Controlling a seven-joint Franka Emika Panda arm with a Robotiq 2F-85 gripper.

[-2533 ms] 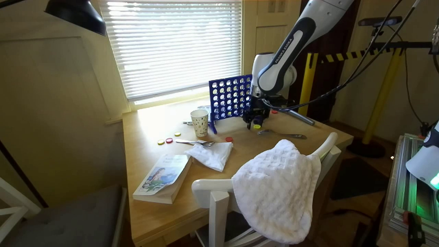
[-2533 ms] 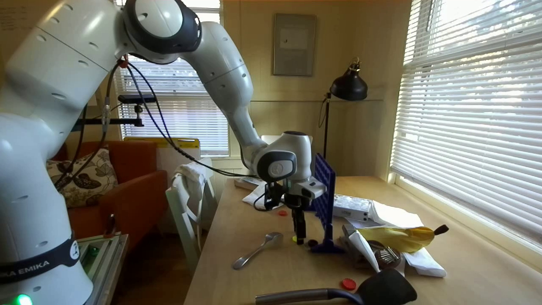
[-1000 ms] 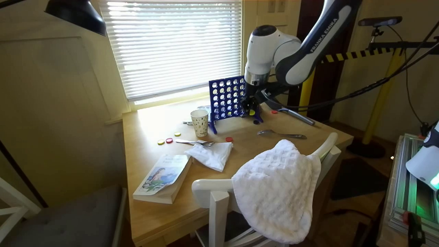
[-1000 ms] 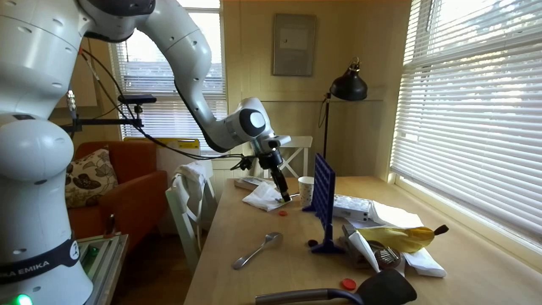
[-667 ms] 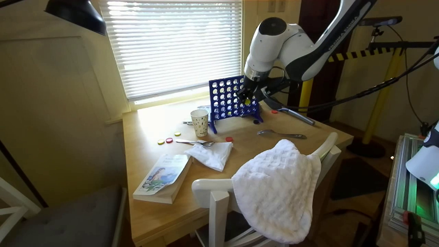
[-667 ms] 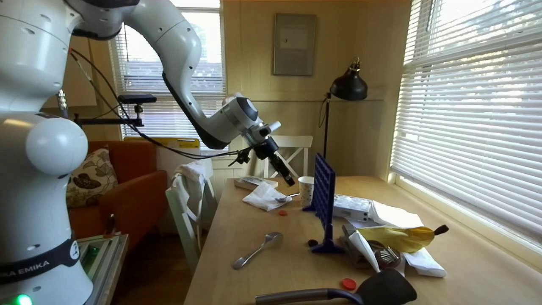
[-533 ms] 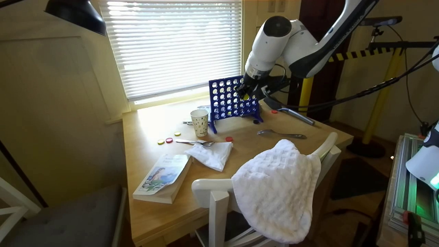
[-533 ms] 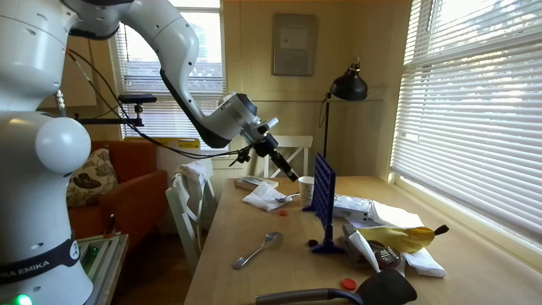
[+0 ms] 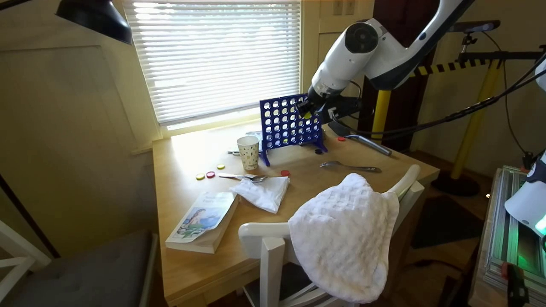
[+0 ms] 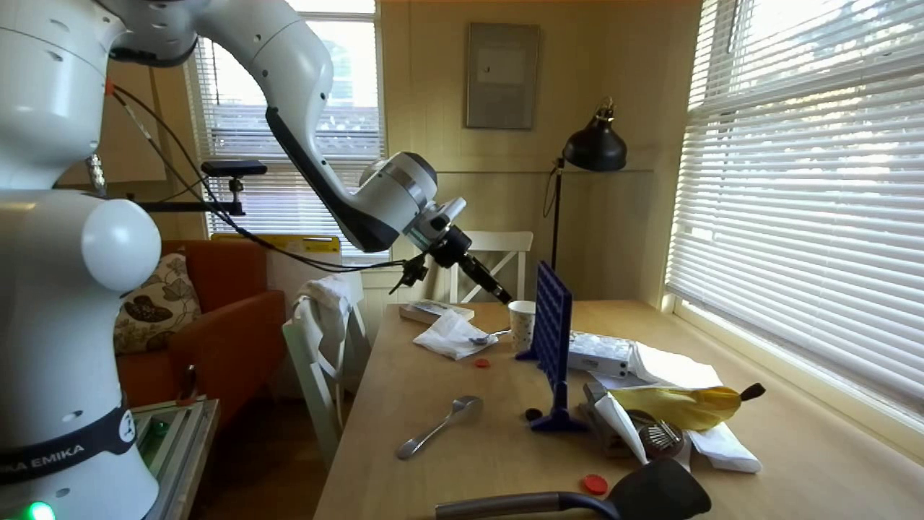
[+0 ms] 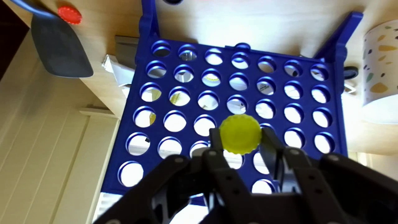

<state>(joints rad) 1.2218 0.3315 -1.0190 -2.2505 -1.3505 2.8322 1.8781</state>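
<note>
I have the yellow disc (image 11: 240, 134) pinched in the gripper (image 11: 241, 137), jaws standing narrow on either side of it, its flat face toward me in the wrist view. The disc is clear of the table (image 9: 307, 184), in front of the upright blue rack (image 11: 219, 112). In an exterior view the gripper slants down toward the rack; I read a gap between them. A small dark piece (image 10: 533, 414) lies just beside one rack foot, and a paper cup (image 9: 248, 154) stands just beside the other. On the gripper's side of the rack I note a red disc (image 9: 285, 173) and a metal utensil (image 9: 358, 168), well apart. Past the cup: two more yellow discs (image 9: 200, 176), a second red disc (image 9: 210, 174) between them; then a white napkin (image 9: 265, 196) with cutlery (image 9: 237, 176) partly on it. At the opposite end, a black spatula (image 10: 658, 490) lies just beside a third red disc (image 10: 594, 484).
</note>
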